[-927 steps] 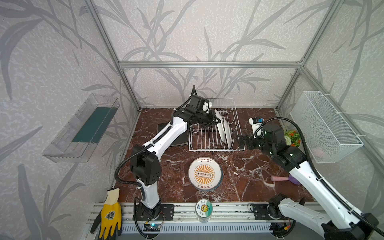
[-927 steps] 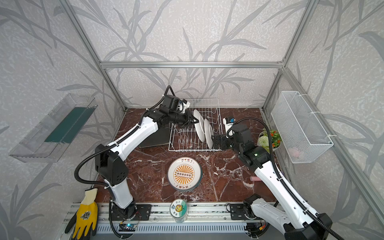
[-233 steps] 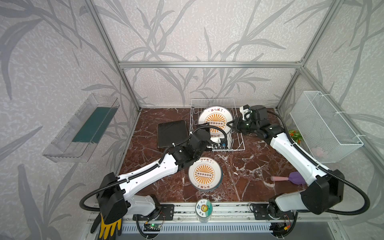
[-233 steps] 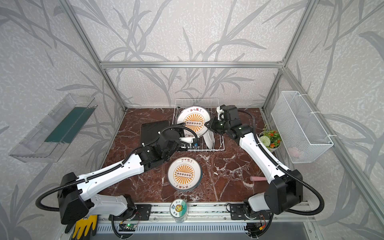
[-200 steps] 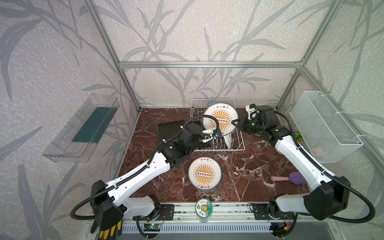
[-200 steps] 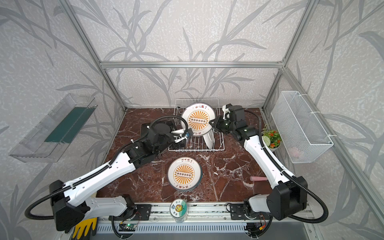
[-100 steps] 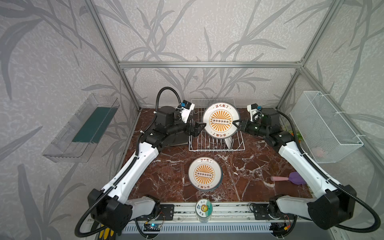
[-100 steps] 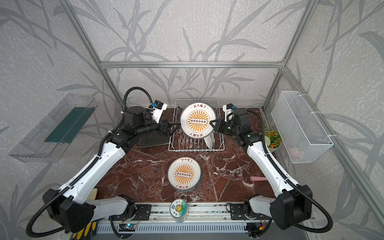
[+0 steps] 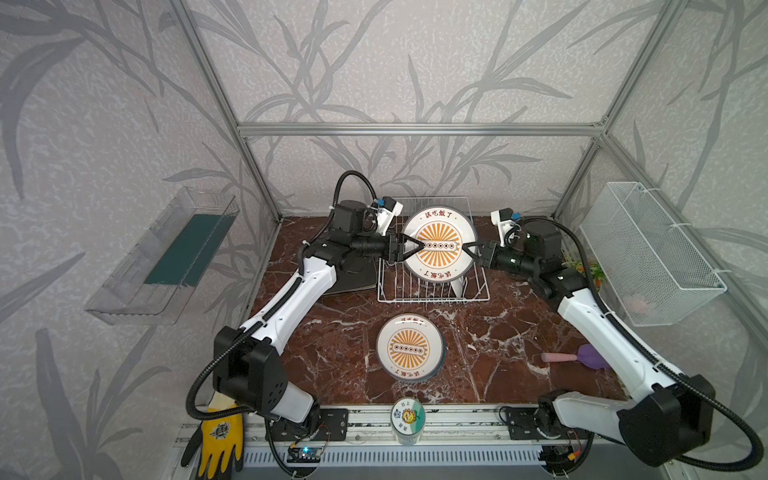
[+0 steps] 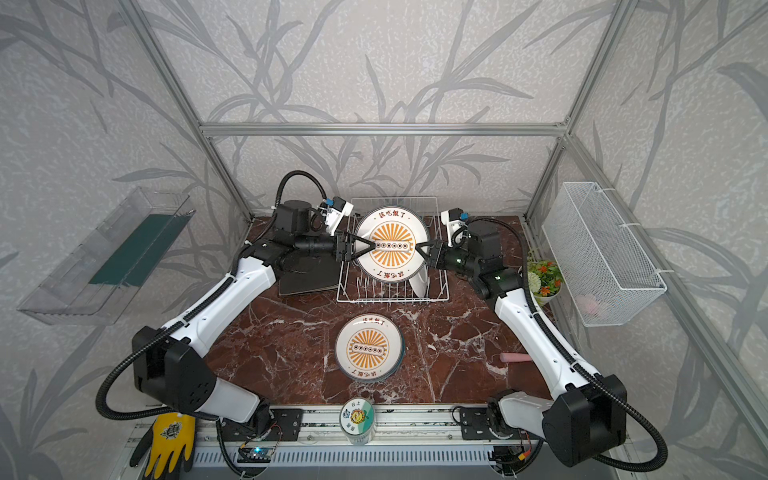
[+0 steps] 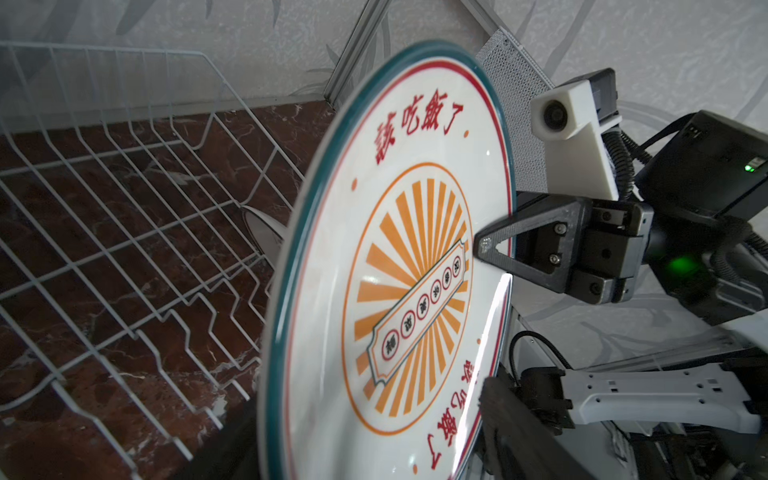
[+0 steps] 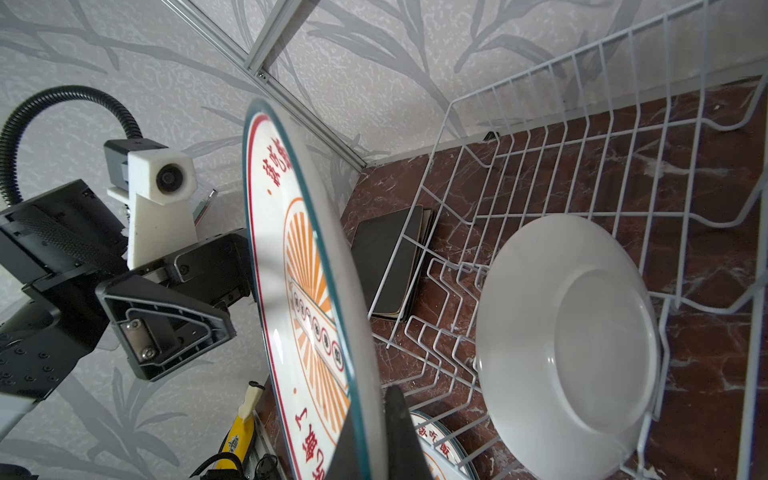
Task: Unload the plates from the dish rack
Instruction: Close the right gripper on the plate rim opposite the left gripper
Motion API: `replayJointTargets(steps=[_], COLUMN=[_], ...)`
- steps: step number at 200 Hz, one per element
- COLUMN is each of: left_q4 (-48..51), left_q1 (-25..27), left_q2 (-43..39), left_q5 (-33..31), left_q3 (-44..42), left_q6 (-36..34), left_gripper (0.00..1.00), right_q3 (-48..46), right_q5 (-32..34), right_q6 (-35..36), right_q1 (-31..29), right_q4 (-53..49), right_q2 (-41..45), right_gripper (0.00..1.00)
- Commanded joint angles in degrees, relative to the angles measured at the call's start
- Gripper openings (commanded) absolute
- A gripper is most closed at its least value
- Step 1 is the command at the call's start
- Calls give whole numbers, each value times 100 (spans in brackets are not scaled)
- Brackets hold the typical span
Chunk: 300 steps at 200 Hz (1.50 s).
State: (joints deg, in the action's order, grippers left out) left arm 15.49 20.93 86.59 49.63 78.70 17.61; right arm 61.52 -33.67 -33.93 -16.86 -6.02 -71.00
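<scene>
Between the fingers of the right hand [image 9: 465, 250] sits the rim of a round sunburst plate [image 9: 439, 245], clamped and held tilted above the dish rack [image 9: 432, 300]. Opposite, the left hand [image 9: 420, 245] straddles the other rim, one finger over the printed face, one behind; whether it presses I cannot tell. Below both hands one white plate [image 12: 569, 340] stands in the rack's slots, nearer the right hand. Beside the rack, under the left arm, dark square plates [image 12: 390, 257] lie flat on the counter [image 9: 332, 353]. Farther, towards the arm bases, a second sunburst plate [image 9: 409, 348] lies face up.
</scene>
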Motion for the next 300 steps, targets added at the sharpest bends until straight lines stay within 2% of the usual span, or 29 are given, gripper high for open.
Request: replayJointTargets(steps=[1, 21, 43, 81, 118, 131, 167, 174, 191, 217, 249, 265, 300], left_q4=[-230, -199, -267, -302, -290, -327, -220, -158, -32, 440, 1468, 2022, 3142], left_q1=[17, 17, 17, 17, 19, 17, 16, 8, -31, -156, -212, -212, -221], left_q2=[-19, -26, -59, -148, -151, -186, -325, -383, -595, -872, -1146, -1295, -1552], left_q5=[370, 476, 574, 714, 818, 826, 703, 617, 399, 337, 251, 227, -106], left_q3=[72, 50, -44, -102, -124, -174, -224, -246, -353, -364, -200, -165, -245], left_q6=[153, 164, 188, 191, 158, 144, 208, 200, 210, 287, 187, 76, -191], left_gripper=[63, 55, 52, 38, 14, 0, 0, 0, 0, 0, 0, 0, 0], right_q3=[5, -4, -39, -221, -240, -236, -198, -159, -48, 196, 394, 451, 514], right_q5=[-267, -358, -500, -693, -778, -846, -872, -785, -621, -553, -399, -250, -110], right_q6=[71, 80, 105, 203, 175, 202, 237, 276, 452, 965, 1832, 2213, 3167], right_q1=[-1, -1, 3, -1, -1, -1, -1, -1, -1, -6, -1, -3, -73], right_q4=[509, 575, 671, 937, 950, 932, 783, 657, 334, -311, -1410, -1854, -2598], right_q2=[70, 28, -27, -1, -49, -75, -107, -90, -8, 158, 346, 456, 751], right_gripper=[0, 0, 0, 0, 2, 5, 14, 19, 41, 65, 83, 100, 99])
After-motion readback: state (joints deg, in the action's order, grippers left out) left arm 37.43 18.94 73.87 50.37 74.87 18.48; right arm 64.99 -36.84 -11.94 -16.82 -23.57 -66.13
